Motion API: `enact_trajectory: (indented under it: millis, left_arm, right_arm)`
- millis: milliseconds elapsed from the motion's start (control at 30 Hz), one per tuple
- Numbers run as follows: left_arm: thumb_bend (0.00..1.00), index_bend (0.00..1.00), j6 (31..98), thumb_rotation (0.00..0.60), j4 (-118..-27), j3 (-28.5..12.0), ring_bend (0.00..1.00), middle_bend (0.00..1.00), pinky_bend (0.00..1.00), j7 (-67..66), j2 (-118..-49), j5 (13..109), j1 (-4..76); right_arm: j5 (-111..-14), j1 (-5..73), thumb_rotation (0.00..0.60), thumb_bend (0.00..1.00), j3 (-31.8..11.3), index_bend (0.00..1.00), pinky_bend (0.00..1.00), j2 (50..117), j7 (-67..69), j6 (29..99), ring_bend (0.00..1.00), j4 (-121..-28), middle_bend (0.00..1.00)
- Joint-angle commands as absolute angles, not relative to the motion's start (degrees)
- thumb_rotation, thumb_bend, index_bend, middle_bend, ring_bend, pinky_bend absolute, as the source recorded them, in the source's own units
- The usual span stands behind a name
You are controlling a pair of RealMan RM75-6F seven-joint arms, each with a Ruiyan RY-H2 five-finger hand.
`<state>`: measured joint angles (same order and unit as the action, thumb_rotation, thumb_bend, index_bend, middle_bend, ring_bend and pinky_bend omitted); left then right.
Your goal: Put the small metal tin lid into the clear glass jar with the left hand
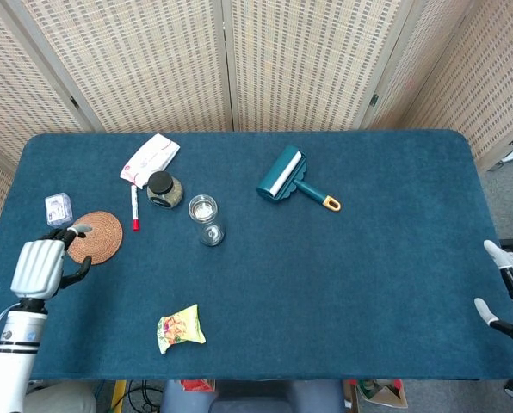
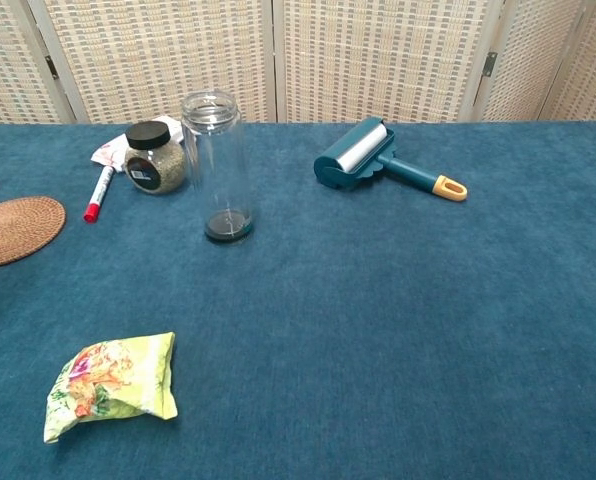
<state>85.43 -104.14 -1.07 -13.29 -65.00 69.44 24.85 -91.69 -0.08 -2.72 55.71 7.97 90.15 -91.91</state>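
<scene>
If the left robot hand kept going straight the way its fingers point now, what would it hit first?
Most likely the woven coaster. The left robot hand sits near the table's left edge, fingers aimed up and slightly right toward it. The hand's height above the table is unclear, so it might pass over.

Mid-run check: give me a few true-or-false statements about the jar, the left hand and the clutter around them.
1. The clear glass jar stands upright. True.
2. The left hand hovers over the jar. False: it is at the table's near-left edge, beside the round woven coaster.
3. The teal lint roller lies left of the jar. False: it lies to the right.
4. The red-capped white marker lies beside the black-lidded spice jar. True.
</scene>
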Motion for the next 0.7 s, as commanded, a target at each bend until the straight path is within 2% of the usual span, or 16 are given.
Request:
enact_trajectory:
  millis: [33,267,700]
  left_arm:
    - [0.38,0.25,88.7,0.600,-102.4,0.3,0.26,0.27,0.37,-11.9,-66.6,72.6,21.7]
    - [0.38,0.25,89.5,0.600,-103.0,1.0,0.26,0.27,0.36,-11.8,-66.7,74.6,18.2]
    - [0.38,0.25,89.2,0.600,-103.6,-0.4,0.26,0.27,0.36,-11.3,-66.3,77.5,15.4]
  right_arm:
    - [-91.9,0.2,0.600,0.29,-2.6,0.01,0.05,55.9,7.5,89.9,0.04,-92.1,0.17]
    - [-91.9,0.6,0.600,0.29,-2.4,0.01,0.05,56.0,6.6,89.3,0.04,-92.7,0.17]
    - [-92.4,-0.1,0.600,0.29,-1.8,0.01,0.05,55.8,5.2,90.6,0.04,-94.0,0.17]
